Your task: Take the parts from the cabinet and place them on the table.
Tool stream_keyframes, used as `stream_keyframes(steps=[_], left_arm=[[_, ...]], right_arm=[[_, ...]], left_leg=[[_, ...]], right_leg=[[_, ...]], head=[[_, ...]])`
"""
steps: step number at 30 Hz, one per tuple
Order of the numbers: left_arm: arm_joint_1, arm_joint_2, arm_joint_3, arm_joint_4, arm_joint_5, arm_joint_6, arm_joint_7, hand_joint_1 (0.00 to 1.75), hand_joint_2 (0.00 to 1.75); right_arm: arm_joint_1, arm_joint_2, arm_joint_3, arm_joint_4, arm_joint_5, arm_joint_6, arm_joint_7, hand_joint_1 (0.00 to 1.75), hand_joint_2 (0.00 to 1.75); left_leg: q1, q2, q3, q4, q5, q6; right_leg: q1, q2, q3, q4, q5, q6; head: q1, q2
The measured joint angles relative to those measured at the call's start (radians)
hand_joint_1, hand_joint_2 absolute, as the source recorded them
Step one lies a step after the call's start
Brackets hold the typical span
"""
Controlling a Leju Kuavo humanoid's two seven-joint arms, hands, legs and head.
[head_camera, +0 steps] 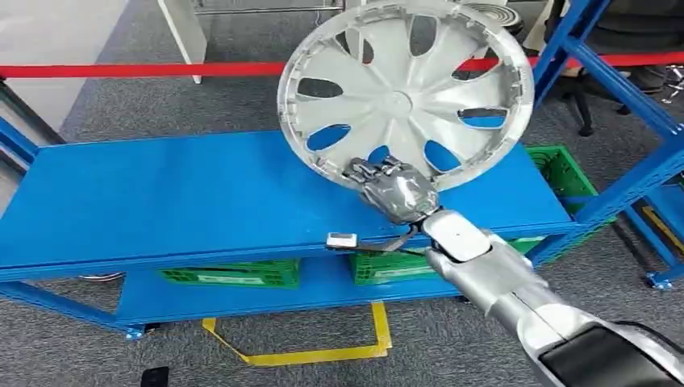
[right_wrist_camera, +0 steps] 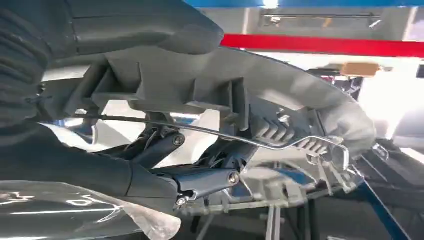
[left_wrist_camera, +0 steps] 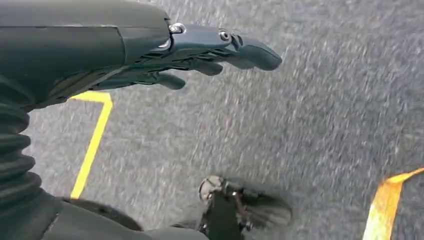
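A silver plastic hubcap (head_camera: 406,93) with teardrop cut-outs is tilted nearly upright, face toward the camera, above the blue table (head_camera: 161,193). The right hand (head_camera: 391,187) grips its lower rim, the disc rising above the hand.

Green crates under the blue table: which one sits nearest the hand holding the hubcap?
The middle green crate, directly below the right hand; the others sit off to either side.

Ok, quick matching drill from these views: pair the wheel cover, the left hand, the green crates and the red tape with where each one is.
Things:
1. wheel cover
2. left hand
3. green crates
4. red tape

Places:
A. lower shelf under the blue table
B. hanging over grey carpet
C. stretched across behind the table
D. gripped at the rim by the right hand

Pairs: 1-D, 2-B, 3-A, 4-C
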Motion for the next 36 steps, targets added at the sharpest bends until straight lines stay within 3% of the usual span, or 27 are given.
stream_keyframes(steps=[1, 2, 4, 5, 6, 9, 10, 11, 12, 14, 15, 16, 17, 19, 20, 21, 24, 25, 26, 27, 29, 30, 31, 32, 34, 35, 36], left_arm=[[0.0, 0.0, 0.001, 0.0, 0.0, -0.01, 0.0, 0.0, 1.75], [0.0, 0.0, 0.002, 0.0, 0.0, -0.018, 0.0, 0.0, 1.75], [-0.001, -0.001, 0.002, 0.0, 0.0, -0.027, 0.0, 0.0, 1.75], [-0.003, 0.003, 0.003, 0.0, 0.0, -0.031, 0.0, 0.0, 1.75], [-0.004, -0.001, 0.003, 0.0, 0.0, -0.036, -0.001, 0.0, 1.75], [-0.001, 0.0, 0.003, 0.0, -0.005, -0.045, -0.003, 0.0, 1.75], [0.0, 0.0, 0.003, 0.0, -0.01, -0.046, -0.003, 0.0, 1.75], [-0.001, 0.0, 0.003, 0.0, -0.013, -0.047, -0.003, 0.0, 1.75], [-0.001, 0.0, 0.003, 0.0, -0.015, -0.048, -0.003, 0.0, 1.75], [-0.001, 0.0, 0.003, 0.0, -0.019, -0.048, 0.0, 0.0, 1.75], [-0.001, 0.0, 0.003, 0.0, -0.022, -0.048, 0.003, 0.0, 1.75], [-0.001, 0.0, 0.003, 0.0, -0.024, -0.046, 0.006, 0.0, 1.75], [-0.001, 0.0, 0.003, 0.0, -0.026, -0.045, 0.011, 0.0, 1.75], [-0.003, 0.0, 0.002, 0.0, -0.032, -0.043, 0.021, 0.0, 1.75], [-0.005, 0.003, 0.002, 0.0, -0.033, -0.042, 0.023, 0.0, 1.75], [-0.006, 0.003, 0.002, 0.0, -0.034, -0.042, 0.023, 0.0, 1.75], [-0.005, 0.002, 0.001, 0.0, -0.04, -0.041, 0.024, 0.0, 1.75], [-0.004, 0.002, 0.001, 0.0, -0.041, -0.041, 0.025, 0.0, 1.75], [-0.006, 0.003, 0.001, 0.0, -0.042, -0.04, 0.025, 0.0, 1.75], [-0.007, 0.003, 0.001, 0.0, -0.042, -0.04, 0.025, 0.0, 1.75], [-0.005, 0.0, 0.001, 0.0, -0.043, -0.042, 0.026, 0.0, 1.75], [-0.005, 0.0, 0.001, 0.0, -0.044, -0.042, 0.026, 0.0, 1.75], [-0.005, 0.0, 0.001, 0.0, -0.047, -0.042, 0.026, 0.0, 1.75], [-0.005, 0.0, 0.001, 0.0, -0.053, -0.043, 0.026, 0.0, 1.75], [-0.005, -0.002, 0.0, 0.0, -0.054, -0.045, 0.026, 0.0, 1.75], [-0.005, -0.002, 0.0, 0.0, -0.057, -0.046, 0.025, 0.0, 1.75], [-0.005, -0.002, 0.0, 0.0, -0.061, -0.048, 0.023, 0.0, 1.75]], right_arm=[[0.013, -0.002, -0.005, -0.011, -0.009, 0.0, -0.01, 1.75, 1.75], [0.023, -0.003, -0.01, -0.024, -0.019, 0.0, -0.018, 1.75, 1.75], [0.03, -0.003, -0.02, -0.045, -0.03, 0.001, -0.024, 1.75, 1.75], [0.029, -0.003, -0.024, -0.05, -0.035, 0.002, -0.025, 1.75, 1.75], [0.031, -0.003, -0.027, -0.06, -0.039, 0.003, -0.03, 1.75, 1.75], [0.052, -0.007, -0.034, -0.081, -0.066, 0.006, -0.048, 1.75, 1.75], [0.058, -0.007, -0.036, -0.089, -0.076, 0.006, -0.053, 1.75, 1.75], [0.066, -0.007, -0.039, -0.1, -0.087, 0.006, -0.055, 1.75, 1.75], [0.072, -0.007, -0.045, -0.111, -0.091, 0.006, -0.056, 1.75, 1.75], [0.083, -0.008, -0.05, -0.12, -0.098, 0.007, -0.063, 1.75, 1.75], [0.092, -0.009, -0.052, -0.126, -0.103, 0.008, -0.066, 1.75, 1.75], [0.101, -0.01, -0.053, -0.134, -0.107, 0.008, -0.069, 1.75, 1.75], [0.11, -0.011, -0.054, -0.143, -0.109, 0.01, -0.07, 1.75, 1.75], [0.124, -0.016, -0.056, -0.159, -0.116, 0.012, -0.07, 1.75, 1.75], [0.13, -0.018, -0.059, -0.168, -0.119, 0.013, -0.07, 1.75, 1.75], [0.133, -0.02, -0.063, -0.176, -0.123, 0.014, -0.069, 1.75, 1.75], [0.147, -0.026, -0.069, -0.193, -0.127, 0.019, -0.073, 1.75, 1.75], [0.156, -0.031, -0.071, -0.2, -0.13, 0.021, -0.074, 1.75, 1.75], [0.163, -0.036, -0.073, -0.205, -0.134, 0.022, -0.076, 1.75, 1.75], [0.166, -0.04, -0.075, -0.208, -0.134, 0.023, -0.076, 1.75, 1.75], [0.171, -0.045, -0.076, -0.213, -0.134, 0.024, -0.077, 1.75, 1.75], [0.176, -0.048, -0.077, -0.215, -0.135, 0.024, -0.078, 1.75, 1.75], [0.184, -0.051, -0.077, -0.218, -0.136, 0.025, -0.079, 1.75, 1.75], [0.196, -0.057, -0.077, -0.225, -0.137, 0.025, -0.081, 1.75, 1.75], [0.215, -0.064, -0.078, -0.24, -0.141, 0.025, -0.082, 1.75, 1.75], [0.223, -0.066, -0.079, -0.25, -0.143, 0.026, -0.082, 1.75, 1.75], [0.23, -0.068, -0.081, -0.263, -0.145, 0.029, -0.082, 1.75, 1.75]], left_leg=[[0.004, 0.0, -0.001, 0.003, 0.0, -0.003], [0.009, 0.0, -0.004, 0.007, -0.002, -0.01], [0.021, -0.001, -0.013, 0.03, -0.011, -0.031], [0.02, -0.002, -0.024, 0.037, -0.013, -0.043], [0.014, -0.003, -0.032, 0.052, -0.015, -0.052], [0.017, -0.006, -0.038, 0.056, 0.0, -0.07], [0.02, -0.005, -0.042, 0.062, -0.013, -0.072], [0.019, -0.002, -0.053, 0.089, -0.05, -0.071], [0.017, -0.003, -0.07, 0.144, -0.096, -0.069], [0.012, -0.003, -0.116, 0.303, -0.184, -0.065], [0.008, -0.003, -0.123, 0.353, -0.203, -0.06], [0.004, -0.003, -0.111, 0.355, -0.197, -0.054], [-0.003, -0.003, -0.082, 0.319, -0.173, -0.042], [-0.02, -0.003, 0.016, 0.163, -0.11, -0.011], [-0.03, -0.003, 0.054, 0.091, -0.115, 0.011], [-0.029, -0.003, 0.068, 0.066, -0.115, 0.01], [-0.042, -0.004, 0.06, 0.053, -0.098, 0.01], [-0.031, -0.002, 0.059, 0.03, -0.079, 0.01], [-0.029, 0.002, 0.054, 0.022, -0.065, 0.011], [-0.028, 0.002, 0.042, 0.021, -0.054, 0.02], [-0.029, 0.002, 0.017, 0.022, -0.036, 0.02], [-0.029, 0.003, 0.004, 0.023, -0.027, 0.02], [-0.028, 0.003, -0.01, 0.025, -0.017, 0.018], [-0.027, 0.003, -0.024, 0.028, -0.008, 0.016], [-0.023, 0.002, -0.049, 0.038, 0.004, 0.009], [-0.024, 0.002, -0.059, 0.048, 0.008, 0.003], [-0.028, 0.001, -0.071, 0.055, 0.012, -0.004]], right_leg=[[-0.005, 0.0, 0.007, -0.01, 0.022, 0.007], [-0.012, -0.001, 0.033, -0.06, 0.059, 0.015], [-0.031, -0.007, 0.125, -0.236, 0.133, 0.037], [-0.023, -0.002, 0.141, -0.252, 0.096, 0.047], [-0.019, 0.007, 0.143, -0.243, 0.114, 0.023], [-0.018, 0.005, 0.123, -0.228, 0.11, 0.007], [-0.021, 0.004, 0.118, -0.231, 0.116, -0.009], [-0.019, 0.002, 0.112, -0.231, 0.121, -0.023], [-0.017, 0.001, 0.106, -0.231, 0.125, -0.029], [-0.006, -0.001, 0.091, -0.231, 0.136, -0.045], [0.001, -0.002, 0.084, -0.23, 0.141, -0.051], [0.007, -0.002, 0.077, -0.23, 0.146, -0.055], [0.012, -0.002, 0.071, -0.23, 0.152, -0.057], [0.022, -0.001, 0.062, -0.231, 0.161, -0.059], [0.021, -0.003, 0.06, -0.231, 0.166, -0.059], [0.025, -0.005, 0.055, -0.231, 0.173, -0.054], [0.014, -0.008, 0.05, -0.244, 0.199, -0.035], [0.02, -0.007, 0.047, -0.246, 0.2, -0.027], [0.017, -0.004, 0.038, -0.236, 0.167, -0.023], [0.017, -0.003, 0.02, -0.195, 0.113, -0.02], [0.014, -0.004, -0.009, -0.058, 0.011, -0.013], [0.014, -0.004, -0.018, 0.0, -0.009, -0.009], [0.013, -0.004, -0.014, 0.03, 0.003, -0.006], [0.009, -0.004, 0.012, 0.016, 0.041, -0.002], [0.005, -0.005, 0.105, -0.105, 0.109, 0.002], [0.003, -0.005, 0.165, -0.198, 0.102, 0.004], [0.009, -0.004, 0.213, -0.258, 0.072, 0.003]], head=[[0.0, 0.0], [0.0, 0.0], [0.001, 0.0], [0.006, 0.0], [0.008, 0.0], [0.007, 0.0], [0.006, 0.0], [0.0, 0.0], [0.001, 0.0], [-0.002, 0.0], [-0.002, 0.0], [-0.002, 0.0], [-0.002, 0.0], [-0.002, 0.0], [0.0, 0.0], [0.002, 0.0], [-0.002, 0.0], [0.0, 0.0], [0.0, 0.0], [0.006, 0.0], [0.005, 0.0], [0.006, 0.0], [0.006, 0.0], [0.006, 0.0], [0.006, 0.0], [0.006, 0.0], [0.008, 0.0]])
